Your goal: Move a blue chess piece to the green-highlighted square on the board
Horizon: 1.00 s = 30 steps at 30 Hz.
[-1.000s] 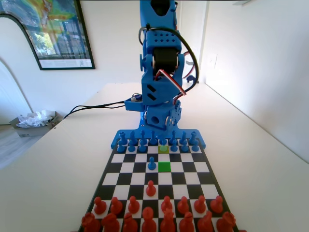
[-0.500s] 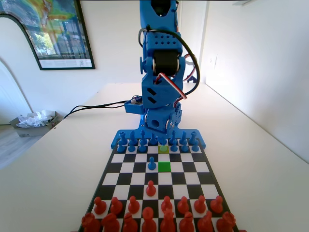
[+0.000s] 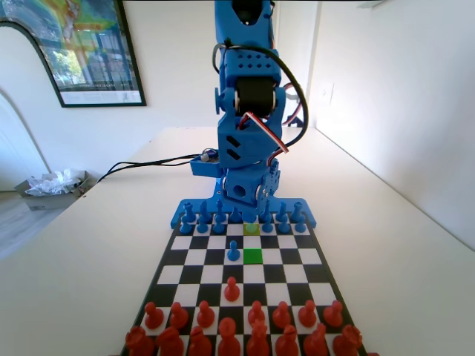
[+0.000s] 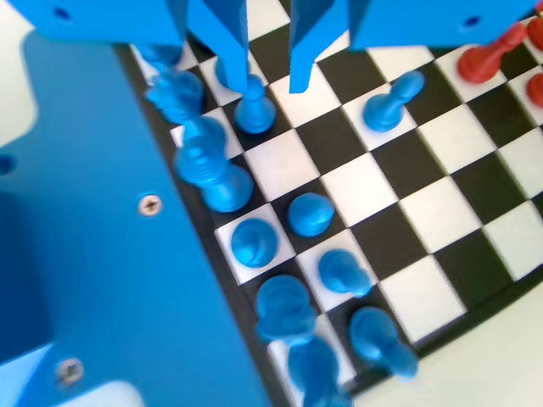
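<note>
In the fixed view, the board (image 3: 319, 256) runs away toward the blue arm. The green-highlighted square (image 3: 253, 256) is bare, with one advanced blue pawn (image 3: 233, 252) just left of it. My gripper (image 3: 251, 209) hangs low over the far pawn row, above the blue chess piece (image 3: 251, 218) on the yellow-olive square (image 3: 251, 230). In the wrist view, my gripper (image 4: 271, 83) is open. That pawn (image 4: 254, 110) stands right under the left fingertip (image 4: 244, 78), and the jaws are not closed on it. The advanced pawn (image 4: 392, 100) stands to the right.
Taller blue back-row pieces (image 4: 208, 170) and more blue pawns (image 4: 310, 214) crowd the squares beside the gripper. Red pieces (image 3: 256, 337) fill the near end, with one red pawn (image 3: 231, 288) advanced. At the left table edge sit a box of crumpled paper (image 3: 52, 189) and a black cable (image 3: 141, 165).
The arm has stayed above the blue pawn row over the last second. No piece on the board has moved.
</note>
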Tool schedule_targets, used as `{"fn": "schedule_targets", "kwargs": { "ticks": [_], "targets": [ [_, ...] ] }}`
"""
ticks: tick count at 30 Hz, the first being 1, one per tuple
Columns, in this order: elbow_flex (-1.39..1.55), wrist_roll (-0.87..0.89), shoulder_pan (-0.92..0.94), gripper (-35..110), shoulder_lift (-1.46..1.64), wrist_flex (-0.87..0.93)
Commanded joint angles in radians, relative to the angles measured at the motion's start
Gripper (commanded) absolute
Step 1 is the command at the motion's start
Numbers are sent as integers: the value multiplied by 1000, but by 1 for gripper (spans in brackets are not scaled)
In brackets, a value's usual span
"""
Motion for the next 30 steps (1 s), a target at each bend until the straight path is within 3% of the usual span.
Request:
{"fn": "schedule_targets", "kwargs": {
  "ticks": [1,30],
  "targets": [
    [15,-17,-3,8,20,-11],
    [74,-21,-9,5,9,-95]
  ]
}}
